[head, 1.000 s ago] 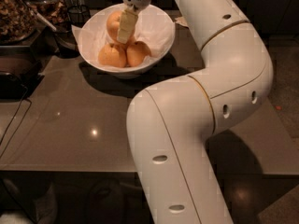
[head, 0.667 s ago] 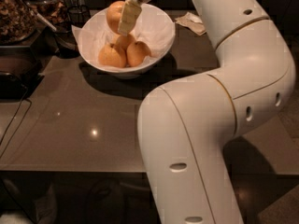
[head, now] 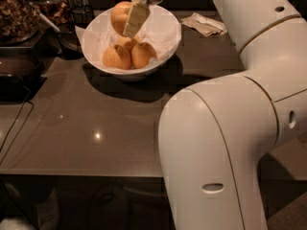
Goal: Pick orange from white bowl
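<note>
Orange (head: 119,16) clamped in end effector (head: 127,24) over far side of white bowl (head: 168,38) (grip looks off-centre). Risk: smooth skin slips, fruit drops onto paler fruits (head: 116,56) or worktop (head: 96,110).

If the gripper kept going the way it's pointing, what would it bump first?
The gripper, shut on the orange above the white bowl, points down into it. It would probably meet the paler fruit lying just beneath first, though depth is hard to judge.
</note>
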`<action>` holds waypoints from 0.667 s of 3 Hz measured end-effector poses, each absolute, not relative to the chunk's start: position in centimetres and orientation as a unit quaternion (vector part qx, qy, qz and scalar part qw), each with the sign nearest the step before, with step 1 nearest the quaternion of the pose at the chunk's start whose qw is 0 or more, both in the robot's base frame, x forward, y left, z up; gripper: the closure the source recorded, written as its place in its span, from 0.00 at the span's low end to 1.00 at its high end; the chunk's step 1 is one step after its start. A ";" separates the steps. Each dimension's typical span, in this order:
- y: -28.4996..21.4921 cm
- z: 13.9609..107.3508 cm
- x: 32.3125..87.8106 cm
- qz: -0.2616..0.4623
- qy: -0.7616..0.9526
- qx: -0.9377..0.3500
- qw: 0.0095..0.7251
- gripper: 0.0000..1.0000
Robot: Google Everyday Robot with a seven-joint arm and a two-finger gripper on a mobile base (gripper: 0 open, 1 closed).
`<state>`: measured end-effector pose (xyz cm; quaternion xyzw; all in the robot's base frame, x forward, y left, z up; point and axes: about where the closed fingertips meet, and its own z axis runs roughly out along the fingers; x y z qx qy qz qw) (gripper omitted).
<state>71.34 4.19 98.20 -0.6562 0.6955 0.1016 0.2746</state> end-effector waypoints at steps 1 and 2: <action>3.8 99.7 70.1 0.096 0.700 -0.646 0.289 1.00; 3.9 100.1 66.9 0.104 0.699 -0.644 0.294 1.00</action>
